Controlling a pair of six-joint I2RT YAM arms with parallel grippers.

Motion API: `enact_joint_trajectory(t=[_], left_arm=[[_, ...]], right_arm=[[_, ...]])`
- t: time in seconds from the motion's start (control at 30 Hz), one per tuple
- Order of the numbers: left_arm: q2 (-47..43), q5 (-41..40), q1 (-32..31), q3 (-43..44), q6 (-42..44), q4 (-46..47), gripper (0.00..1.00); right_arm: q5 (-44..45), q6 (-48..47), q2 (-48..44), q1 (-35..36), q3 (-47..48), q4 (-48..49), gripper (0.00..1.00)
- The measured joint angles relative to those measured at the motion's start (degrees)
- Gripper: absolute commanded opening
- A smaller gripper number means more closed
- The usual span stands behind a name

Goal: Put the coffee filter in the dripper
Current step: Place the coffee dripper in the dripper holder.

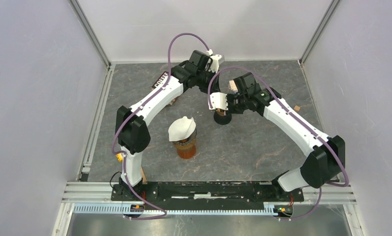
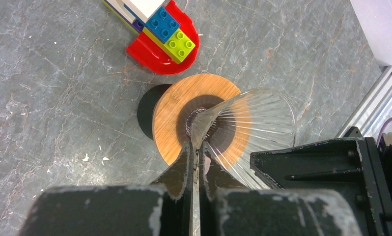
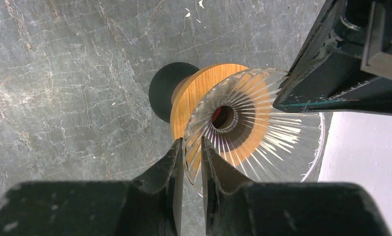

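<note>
so, left and right jaws are clenching on the rim of the dripper (image 3: pixel 263 142), while the filter (image 1: pixel 181 127) is sitting atop a jar (image 1: pixel 186 149), waiting to go in.

The only legible text is "COFFEE", white letters on a dark board (image 1: pixel 160 79) lying at about eleven o'clock of the table (image 1: pixel 263 147).

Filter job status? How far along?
Done: nothing placed yet. In hand: left tool and right tool both clamp the rim of the glass dripper. Left: the white filter sits on the amber jar, ungrasped, and must go into the dripper.
</note>
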Motion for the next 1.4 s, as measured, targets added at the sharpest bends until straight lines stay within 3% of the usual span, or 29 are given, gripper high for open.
enact_joint_trajectory(t=[0.07,0.97,1.4], left_arm=[[0.35,-0.02,0.04,0.42,0.00,-0.02,0.02],[0.55,1.42,0.96,-2.91,0.02,6.60,0.02],[0.50,1.49,0.96,-3.43,0.20,7.54,0.02]], right_arm=[[-0.48,-0.09,0.00,-0.37,-0.17,0.48,0.00],[-3.52,-1.03,2.97,-2.08,2.21,-0.09,0.00],[-8.94,-0.70,3.74,-4.31,2.19,0.31,0.00]])
